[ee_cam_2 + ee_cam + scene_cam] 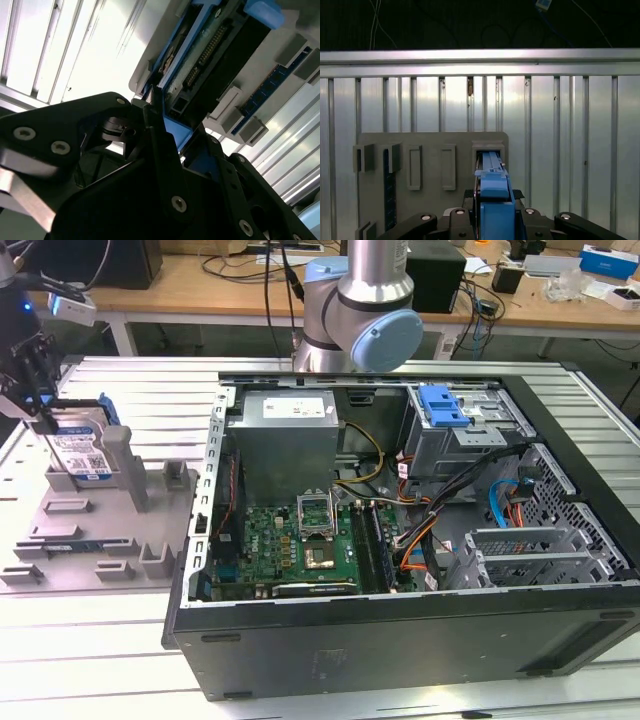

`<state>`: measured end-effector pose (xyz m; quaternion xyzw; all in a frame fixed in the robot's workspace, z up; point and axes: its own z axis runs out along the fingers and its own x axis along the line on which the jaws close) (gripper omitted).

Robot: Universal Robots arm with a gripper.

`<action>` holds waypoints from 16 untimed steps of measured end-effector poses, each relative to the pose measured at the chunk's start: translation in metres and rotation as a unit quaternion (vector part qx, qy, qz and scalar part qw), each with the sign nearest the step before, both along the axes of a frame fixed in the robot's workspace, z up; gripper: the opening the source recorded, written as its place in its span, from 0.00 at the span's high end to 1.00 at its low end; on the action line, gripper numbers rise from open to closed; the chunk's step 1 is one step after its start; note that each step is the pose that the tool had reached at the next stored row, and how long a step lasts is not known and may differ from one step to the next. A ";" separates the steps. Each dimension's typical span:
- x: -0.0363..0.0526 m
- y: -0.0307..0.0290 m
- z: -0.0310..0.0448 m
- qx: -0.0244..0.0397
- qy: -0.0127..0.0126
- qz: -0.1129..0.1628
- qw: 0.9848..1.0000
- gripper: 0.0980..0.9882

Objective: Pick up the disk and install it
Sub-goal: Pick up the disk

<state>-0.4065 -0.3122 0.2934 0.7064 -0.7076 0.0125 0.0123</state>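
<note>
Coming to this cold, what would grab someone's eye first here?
The open computer case lies in the middle of the exterior view, its green motherboard exposed. At that view's far left, the disk stands upright in a gray fixture, with the gripper right at its top edge.

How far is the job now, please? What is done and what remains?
Done: the claw is at the disk, around its blue rail. In hand: the grasp; the disk stands in its grey holder. Left: it is not yet lifted or in the case.
</note>
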 end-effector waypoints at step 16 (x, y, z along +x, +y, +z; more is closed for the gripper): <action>0.0000 -0.0031 0.0001 0.010 0.000 0.000 1.000 0.70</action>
